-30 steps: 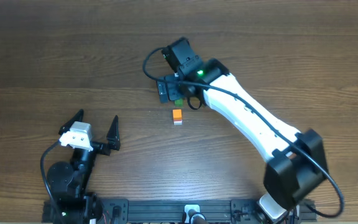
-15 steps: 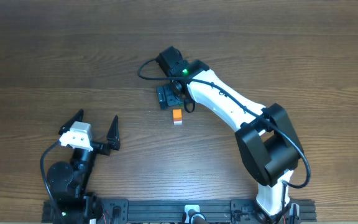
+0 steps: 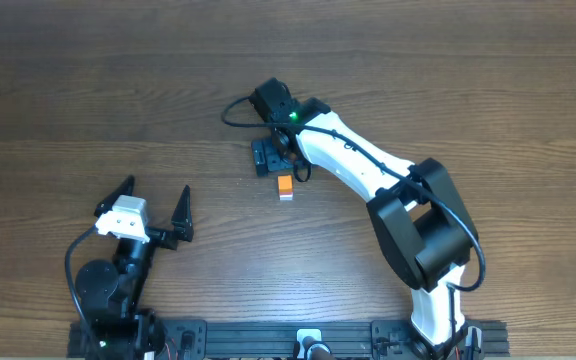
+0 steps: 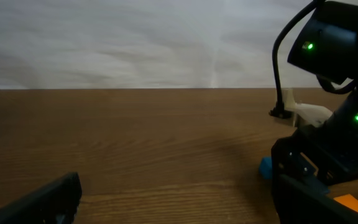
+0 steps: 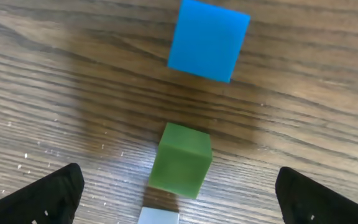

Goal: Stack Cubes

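The brown worktop (image 3: 88, 80) carries everything. The right arm (image 3: 368, 175) is stretched across the middle, and the left arm (image 3: 118, 270) is folded near its base. The left claw (image 3: 157, 186) is released, nothing is held in it, and it is well apart from the cubes. The right claw (image 5: 179, 169) is also released, with its fingers spread wide, and it hangs above the green cube (image 5: 181, 160). This cube lies apart from the blue cube (image 5: 208, 40), which is seen beyond it. An orange cube (image 3: 284, 183) touches a white cube (image 3: 286, 196) just beside the right claw. Whether these two are stacked cannot be told.

It is judged that the step in hand is the taking of the green cube. For the next move, the right claw should be lowered until the cube is between the fingers. The fingers should then be clenched squarely on two opposite faces, so the cube is not turned or pushed against its pale neighbour.
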Available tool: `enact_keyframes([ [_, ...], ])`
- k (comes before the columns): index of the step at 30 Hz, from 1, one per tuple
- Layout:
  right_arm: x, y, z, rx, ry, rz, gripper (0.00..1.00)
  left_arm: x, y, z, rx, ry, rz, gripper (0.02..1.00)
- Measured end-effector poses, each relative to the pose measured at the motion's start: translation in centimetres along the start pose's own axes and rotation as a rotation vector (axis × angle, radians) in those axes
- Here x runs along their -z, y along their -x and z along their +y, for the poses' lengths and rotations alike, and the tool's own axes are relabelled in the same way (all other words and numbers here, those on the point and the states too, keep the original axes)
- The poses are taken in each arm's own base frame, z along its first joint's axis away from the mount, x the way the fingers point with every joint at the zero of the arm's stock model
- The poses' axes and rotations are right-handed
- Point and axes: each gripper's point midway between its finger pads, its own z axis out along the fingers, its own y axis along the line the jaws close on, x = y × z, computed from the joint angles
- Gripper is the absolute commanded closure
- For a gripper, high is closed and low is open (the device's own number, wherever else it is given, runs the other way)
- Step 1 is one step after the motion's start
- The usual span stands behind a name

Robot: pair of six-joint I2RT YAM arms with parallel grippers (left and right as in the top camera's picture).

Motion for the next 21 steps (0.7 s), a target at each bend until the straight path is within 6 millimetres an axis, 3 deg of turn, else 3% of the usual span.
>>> enact_keyframes([
  [12,-0.1,0.1,-0.5,-0.075,-0.019,-0.003,0.031,0.0,0.0,0.0,0.0,0.0,0.0,0.018],
  [21,-1.9,-0.7,-0.9,-0.078,-0.042,0.039,0.077,0.0,0.0,0.0,0.0,0.0,0.0,0.018],
])
